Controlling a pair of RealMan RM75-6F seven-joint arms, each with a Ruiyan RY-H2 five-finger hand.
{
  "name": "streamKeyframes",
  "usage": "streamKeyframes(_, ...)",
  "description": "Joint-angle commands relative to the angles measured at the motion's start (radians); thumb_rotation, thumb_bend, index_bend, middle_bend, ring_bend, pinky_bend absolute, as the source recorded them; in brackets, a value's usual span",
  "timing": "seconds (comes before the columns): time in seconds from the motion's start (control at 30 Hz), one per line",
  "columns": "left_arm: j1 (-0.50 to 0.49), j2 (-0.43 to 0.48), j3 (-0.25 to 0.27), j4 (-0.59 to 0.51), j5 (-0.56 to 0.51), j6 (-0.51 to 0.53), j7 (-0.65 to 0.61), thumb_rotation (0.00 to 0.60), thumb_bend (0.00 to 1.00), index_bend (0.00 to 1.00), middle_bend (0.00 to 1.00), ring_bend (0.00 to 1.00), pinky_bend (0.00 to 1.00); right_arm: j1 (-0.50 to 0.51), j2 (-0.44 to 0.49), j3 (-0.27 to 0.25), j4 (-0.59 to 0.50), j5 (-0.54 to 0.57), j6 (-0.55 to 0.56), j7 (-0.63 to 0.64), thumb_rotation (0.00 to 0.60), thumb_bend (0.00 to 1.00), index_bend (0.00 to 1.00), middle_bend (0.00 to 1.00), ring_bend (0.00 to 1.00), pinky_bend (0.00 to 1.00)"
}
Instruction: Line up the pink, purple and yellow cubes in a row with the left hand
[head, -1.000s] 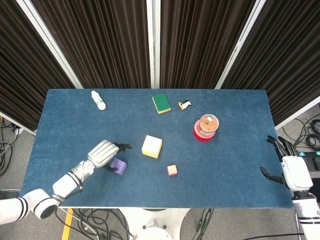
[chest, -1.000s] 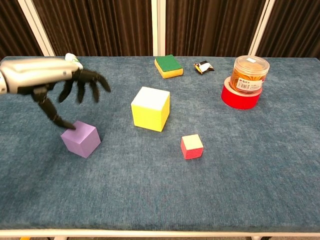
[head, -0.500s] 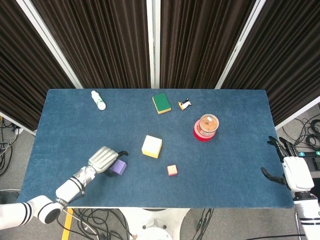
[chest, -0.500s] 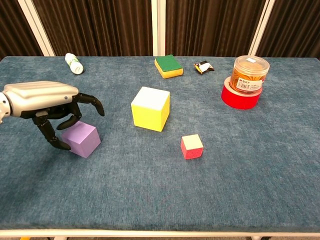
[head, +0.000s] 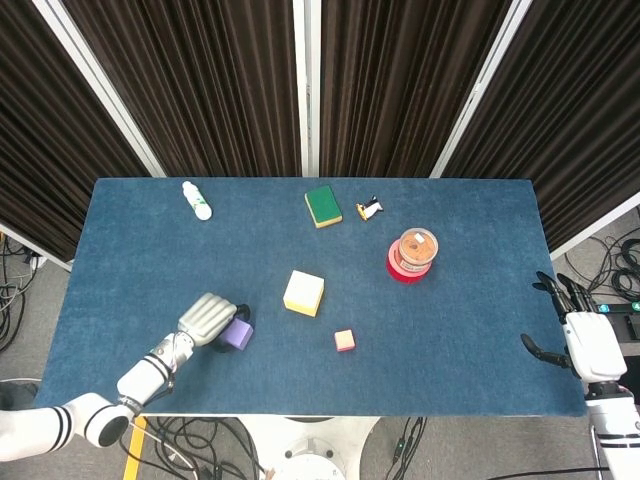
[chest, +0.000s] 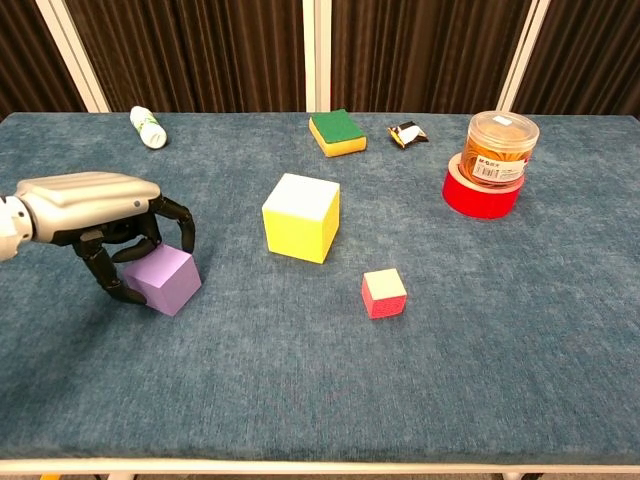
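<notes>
The purple cube (head: 238, 335) (chest: 163, 279) sits on the blue table at the front left. My left hand (head: 205, 318) (chest: 95, 205) arches over it, thumb against its left face and fingers curled down behind it, gripping it. To the right of it stands the larger yellow cube (head: 303, 293) (chest: 300, 217), with the small pink cube (head: 344, 340) (chest: 384, 293) nearer the front and further right. My right hand (head: 580, 335) hangs off the table's right edge with fingers spread, holding nothing; it shows only in the head view.
A white bottle (head: 197, 200) (chest: 146, 126) lies at the back left. A green sponge (head: 323, 206) (chest: 337, 132) and a small penguin toy (head: 370, 209) (chest: 407, 134) are at the back middle. A clear jar (head: 414, 245) (chest: 498, 148) stands on a red roll (chest: 480, 195) at the right.
My left hand has come down from above the purple cube and its spread fingers have curled around it. The cube has barely shifted. The right hand has not moved.
</notes>
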Motion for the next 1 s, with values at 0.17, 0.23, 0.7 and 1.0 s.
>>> streamKeyframes(0.17,-0.010,-0.010,-0.065,0.038,-0.048,-0.028,-0.080,0.600,0.23,0.54,0.94,0.96,1.00,-0.001,0.001,0.000,0.004,0.002,0.002,0.003,0.600,0.17,0.04,0.20,0.00,0.08)
streamKeyframes(0.23,-0.021,-0.011,-0.087,0.054,-0.062,-0.044,-0.101,0.600,0.24,0.54,0.94,0.96,1.00,-0.002,0.002,0.000,0.005,0.003,0.003,0.004,0.600,0.17,0.04,0.20,0.00,0.08)
streamKeyframes(0.7,-0.150,-0.115,-0.243,0.237,-0.294,-0.179,-0.084,0.600,0.26,0.55,0.92,0.96,1.00,-0.008,0.003,-0.001,0.010,0.012,0.004,0.008,0.600,0.17,0.04,0.20,0.00,0.08)
streamKeyframes(1.0,-0.215,-0.185,-0.268,0.288,-0.419,-0.209,-0.010,0.600,0.26,0.55,0.92,0.96,1.00,-0.006,0.005,0.000,0.007,0.016,0.000,0.002,0.600,0.17,0.04,0.20,0.00,0.08)
